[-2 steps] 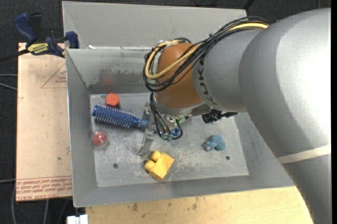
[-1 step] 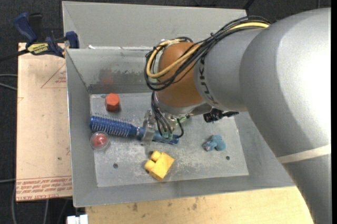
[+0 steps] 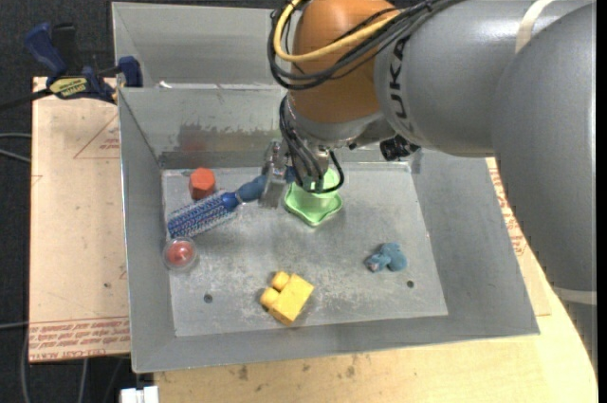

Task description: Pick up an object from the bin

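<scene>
Gripper (image 3: 308, 175) low over green piece (image 3: 314, 206) at far middle of bin (image 3: 142, 230) (whether clenched or released, cannot tell), blue brush (image 3: 204, 214) just left, yellow block (image 3: 286, 295) nearer

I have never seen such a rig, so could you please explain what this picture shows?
It is a robot arm with a two-finger gripper, reaching in from the right. One camera looks down on a grey metal bin, slightly from the side. The gripper is low over a translucent green piece near the back. Left of it lie a blue brush, a small orange block and a reddish clear ball; toward the front, a yellow block and a small blue thing. I cannot tell whether anything is held.
</scene>
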Tool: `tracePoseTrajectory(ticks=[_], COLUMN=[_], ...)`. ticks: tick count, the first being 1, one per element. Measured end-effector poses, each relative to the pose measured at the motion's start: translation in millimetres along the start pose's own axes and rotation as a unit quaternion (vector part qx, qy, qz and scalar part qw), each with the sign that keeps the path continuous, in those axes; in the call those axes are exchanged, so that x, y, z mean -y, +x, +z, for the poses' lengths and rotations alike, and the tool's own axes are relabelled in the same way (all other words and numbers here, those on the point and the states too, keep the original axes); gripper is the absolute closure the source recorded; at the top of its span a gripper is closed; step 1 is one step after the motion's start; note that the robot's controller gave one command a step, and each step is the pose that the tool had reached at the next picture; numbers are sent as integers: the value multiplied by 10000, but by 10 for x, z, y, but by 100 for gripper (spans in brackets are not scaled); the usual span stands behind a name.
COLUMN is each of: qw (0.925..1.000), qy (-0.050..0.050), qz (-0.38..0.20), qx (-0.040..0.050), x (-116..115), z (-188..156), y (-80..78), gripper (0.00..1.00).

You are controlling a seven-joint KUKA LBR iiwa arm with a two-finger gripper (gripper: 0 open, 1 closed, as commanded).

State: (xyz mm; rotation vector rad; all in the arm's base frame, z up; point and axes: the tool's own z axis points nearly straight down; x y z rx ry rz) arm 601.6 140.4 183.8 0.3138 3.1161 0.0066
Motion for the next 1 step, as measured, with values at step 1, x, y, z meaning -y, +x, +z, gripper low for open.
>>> tracePoseTrajectory(ticks=[1], qw=[9998], qy=[17], qz=[-201], qx=[-25], x=[-2], z=[-373], y=[28], gripper=[100])
